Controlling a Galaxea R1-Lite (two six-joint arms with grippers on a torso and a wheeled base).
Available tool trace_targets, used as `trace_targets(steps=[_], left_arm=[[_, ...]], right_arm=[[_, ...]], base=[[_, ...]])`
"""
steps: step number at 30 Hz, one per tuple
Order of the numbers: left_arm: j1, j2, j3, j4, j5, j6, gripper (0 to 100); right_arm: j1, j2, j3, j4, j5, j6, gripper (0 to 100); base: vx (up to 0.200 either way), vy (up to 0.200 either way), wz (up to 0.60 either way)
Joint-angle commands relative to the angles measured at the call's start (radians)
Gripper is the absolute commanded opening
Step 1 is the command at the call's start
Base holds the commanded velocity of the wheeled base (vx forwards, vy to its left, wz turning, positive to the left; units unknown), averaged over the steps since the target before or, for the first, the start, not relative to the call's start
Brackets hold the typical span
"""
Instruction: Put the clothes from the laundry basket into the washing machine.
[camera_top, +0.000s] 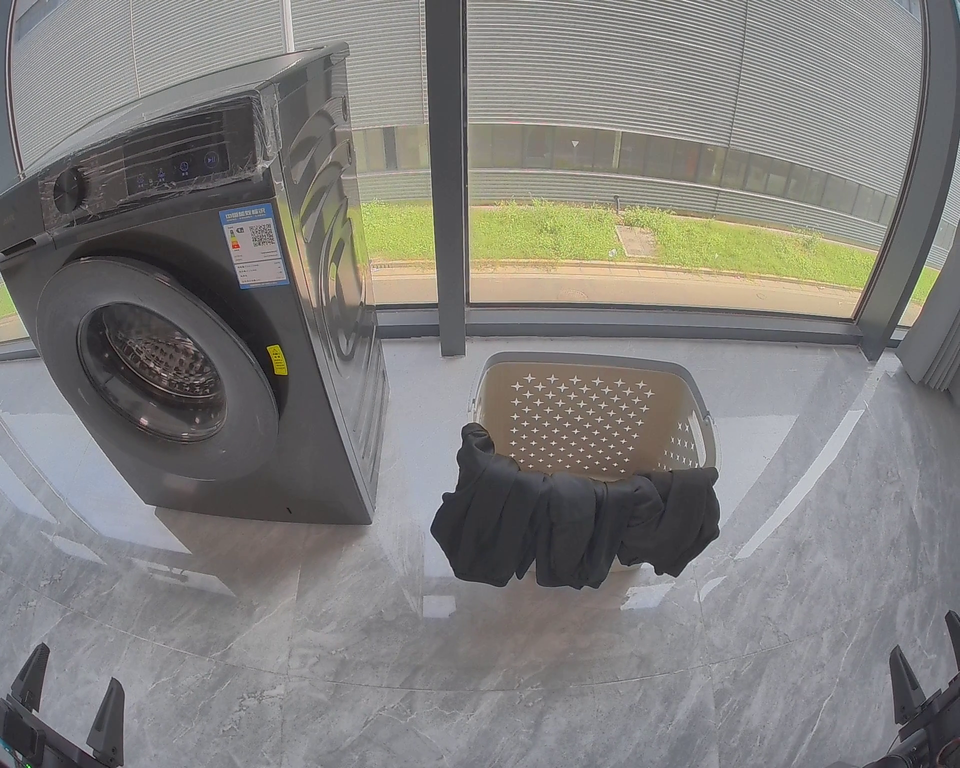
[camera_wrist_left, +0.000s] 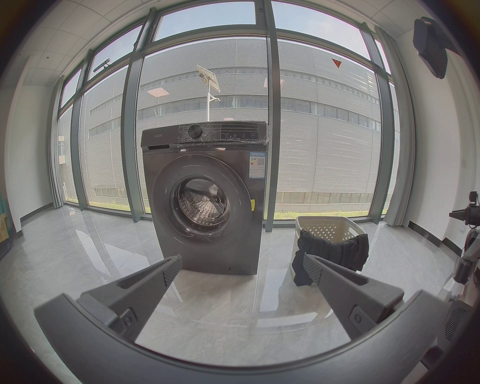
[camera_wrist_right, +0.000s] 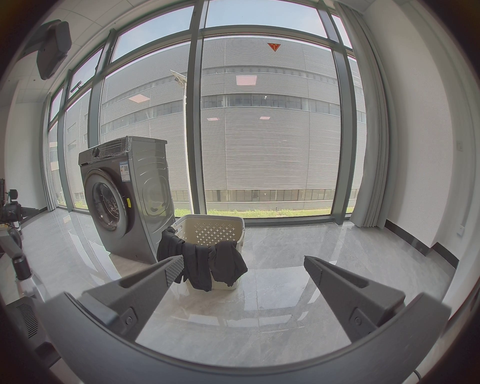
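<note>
Stickers (camera_top: 253, 243) on the washing machine (camera_top: 190, 280) bear unreadably small print.

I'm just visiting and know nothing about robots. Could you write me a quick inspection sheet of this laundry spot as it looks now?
Surface: glossy grey marble floor, bare, with reflections.
Job's things: washer stands on the robot's left, its drum showing through the round front. The basket sits to the right of it, near the window. Dark clothes are draped over the basket's near rim, hanging down outside.
Clutter: nothing seen.
Grippers: left end effector open and empty, low and short of the washer; right end effector open and empty, short of the basket.
Cables: nothing seen.
Surroundings: tall window with grass and a grey building outside; curtain at the right.
</note>
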Motion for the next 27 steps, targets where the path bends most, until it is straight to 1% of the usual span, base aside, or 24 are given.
trace_targets(steps=[1, 15, 27], left_arm=[[0.000, -0.016, 0.016, 0.000, 0.000, -0.001, 100], [0.000, -0.016, 0.015, 0.000, -0.002, -0.001, 100], [0.000, -0.016, 0.016, 0.000, -0.002, -0.001, 100]], right_arm=[[0.001, -0.016, 0.018, 0.000, 0.000, 0.000, 100], [0.001, -0.016, 0.018, 0.000, 0.000, 0.000, 100], [0.001, -0.016, 0.018, 0.000, 0.000, 0.000, 100]], base=[[0.000, -0.200, 0.00], [0.000, -0.200, 0.00], [0.000, 0.000, 0.00]])
